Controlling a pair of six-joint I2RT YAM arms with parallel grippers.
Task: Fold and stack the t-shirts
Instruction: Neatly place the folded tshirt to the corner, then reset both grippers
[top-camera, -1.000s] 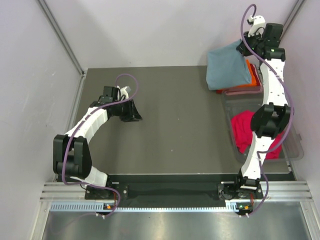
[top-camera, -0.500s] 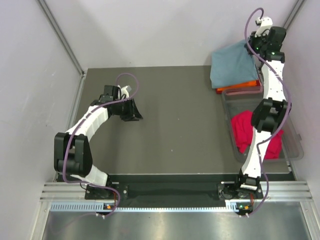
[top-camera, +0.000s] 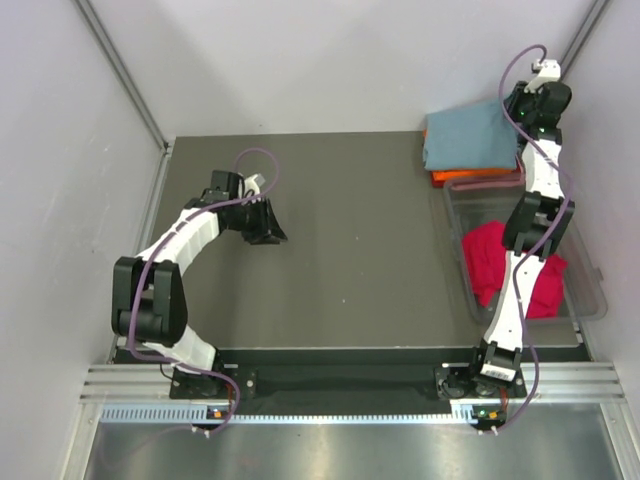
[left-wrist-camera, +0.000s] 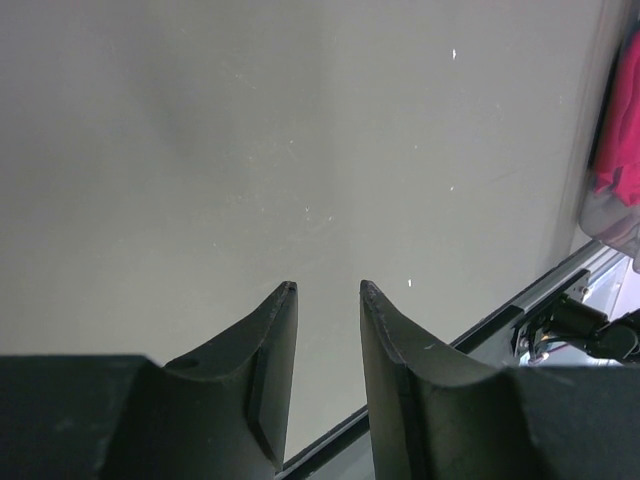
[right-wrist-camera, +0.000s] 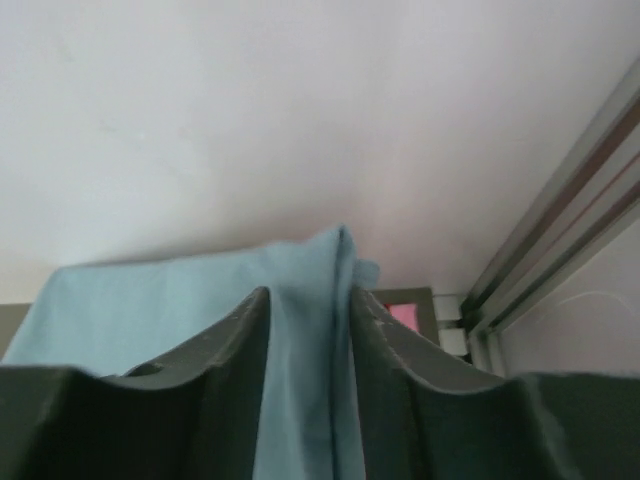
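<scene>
Pale wall — tee within right gripper

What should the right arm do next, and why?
Probably open the right gripper fully and lift straight up. The folded grey-blue cotton t-shirt lies only partly on the bright orange t-shirt in the far right corner, but its edge runs between the fingers. Pulling sideways could drag the stack apart.

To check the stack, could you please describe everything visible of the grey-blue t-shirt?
The grey-blue t-shirt is soft, matte cotton-like cloth, folded into a rough rectangle. It lies only partly on the orange t-shirt at the table's far right corner. One folded edge runs between the right gripper's fingers; whether they pinch it is unclear.
</scene>
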